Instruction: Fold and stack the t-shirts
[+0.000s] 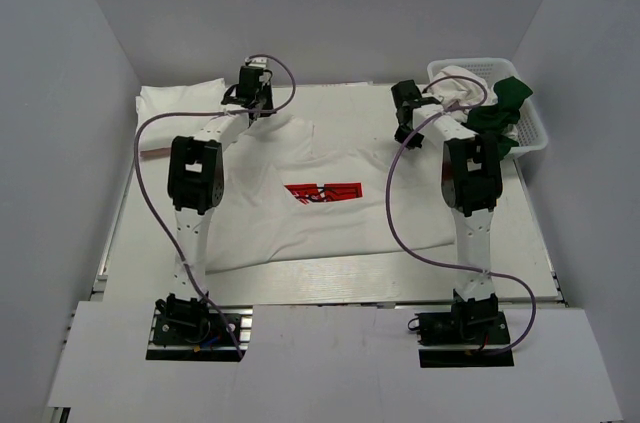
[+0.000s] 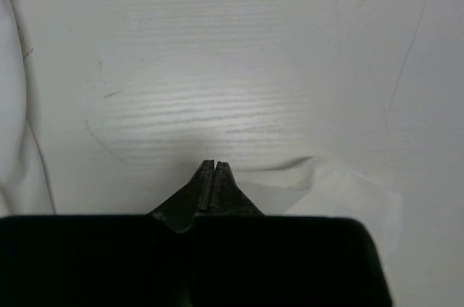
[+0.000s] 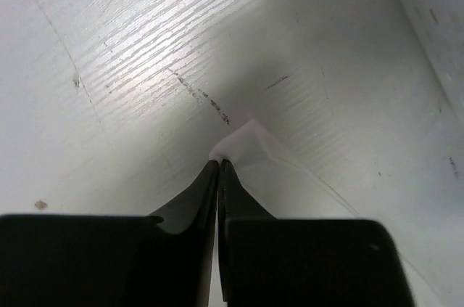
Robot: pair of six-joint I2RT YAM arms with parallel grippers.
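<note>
Item 1, nearest you: the counter (image 1: 300, 288), pale wood grain, with a bare strip along its near edge just beyond the two arm bases.

Item 2: the printed t-shirt (image 1: 300, 223). It is white and spread flat across the middle of the counter, hem toward the right, collar toward the left. Its long, narrow red print (image 1: 323, 192) faces up between the two arms.

Item 3: your left hand (image 2: 212, 168), reaching to the shirt's far left shoulder. The fingers are clenched tight together, tips low over the counter. A fold of the white cloth (image 2: 326, 183) lies just beside them to the right. Whether any cloth is pinched between them, you cannot tell from the wrist view.

Item 4: your right hand (image 3: 219, 164), at the shirt's far edge, toward the hem. The fingers are closed and grasping the printed t-shirt, with a small white corner (image 3: 243, 144) poking out past the tips.

Item 5, far left corner: a plain white t-shirt (image 1: 170, 108), lying flat, just beyond the left hand.

Item 6, far right corner: a white lattice basket (image 1: 540, 131). It holds a crumpled white t-shirt (image 1: 460, 83) and a dark green t-shirt (image 1: 500, 113), which hangs over the near rim.
</note>
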